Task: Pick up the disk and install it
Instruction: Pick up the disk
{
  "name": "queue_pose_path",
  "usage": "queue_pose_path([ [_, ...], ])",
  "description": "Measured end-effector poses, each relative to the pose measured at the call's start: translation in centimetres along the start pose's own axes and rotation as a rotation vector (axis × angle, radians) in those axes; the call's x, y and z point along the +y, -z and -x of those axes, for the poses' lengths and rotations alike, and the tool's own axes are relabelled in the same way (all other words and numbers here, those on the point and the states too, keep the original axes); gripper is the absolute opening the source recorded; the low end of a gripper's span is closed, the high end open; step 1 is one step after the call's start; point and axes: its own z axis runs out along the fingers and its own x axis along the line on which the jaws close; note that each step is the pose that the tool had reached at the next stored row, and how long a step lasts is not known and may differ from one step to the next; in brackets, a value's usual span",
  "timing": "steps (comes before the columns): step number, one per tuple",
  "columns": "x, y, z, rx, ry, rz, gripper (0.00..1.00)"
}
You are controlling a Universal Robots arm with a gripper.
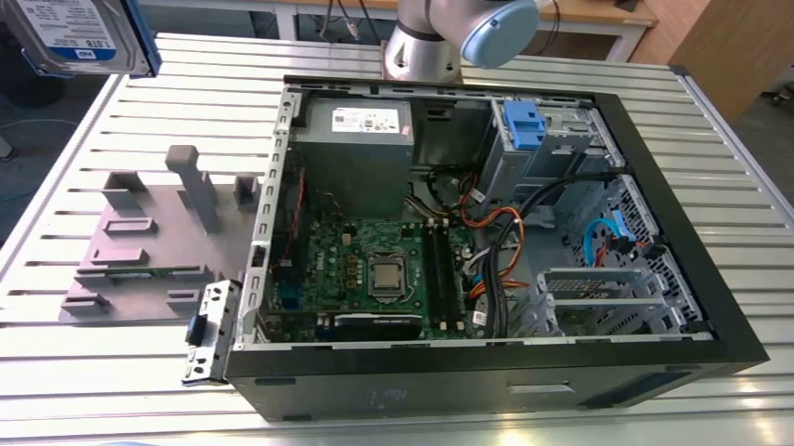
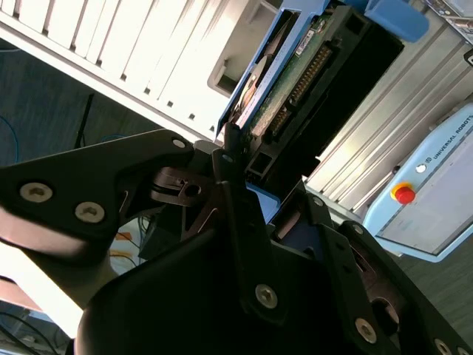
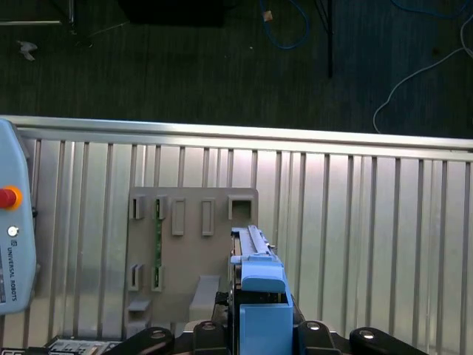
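The disk (image 1: 72, 35), silver with a white-and-blue label and a blue frame, hangs high at the exterior view's upper left, off the table's far corner. In the second wrist view the disk (image 2: 295, 81) shows edge-on, with its green board and connector, and my gripper (image 2: 266, 177) is shut on its lower end between black fingers (image 2: 230, 159). The first wrist view looks down past the disk's blue frame (image 3: 260, 292) onto the table.
An open computer case (image 1: 732, 307) lies on the slatted metal table (image 1: 74, 390), with a drive bay and blue latch (image 1: 522, 125) at its far corner. A grey holding fixture (image 1: 149, 251) sits beside the case. A teach pendant (image 3: 11, 244) lies at the table's edge.
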Motion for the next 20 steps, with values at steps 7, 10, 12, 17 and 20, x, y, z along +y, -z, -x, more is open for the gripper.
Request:
queue_pose_path([
  [7,-0.35,0.0,-0.01,0.0,0.0,0.0,0.36],
  [10,-0.5,0.01,-0.02,0.0,0.0,0.0,0.36],
  [12,-0.61,0.0,-0.02,-0.0001,0.0,-0.0001,0.36],
  [17,-0.91,0.01,-0.03,0.0,0.0,-0.0001,0.36],
  [20,-1.1,0.01,-0.04,0.0,0.0,-0.0001,0.36],
])
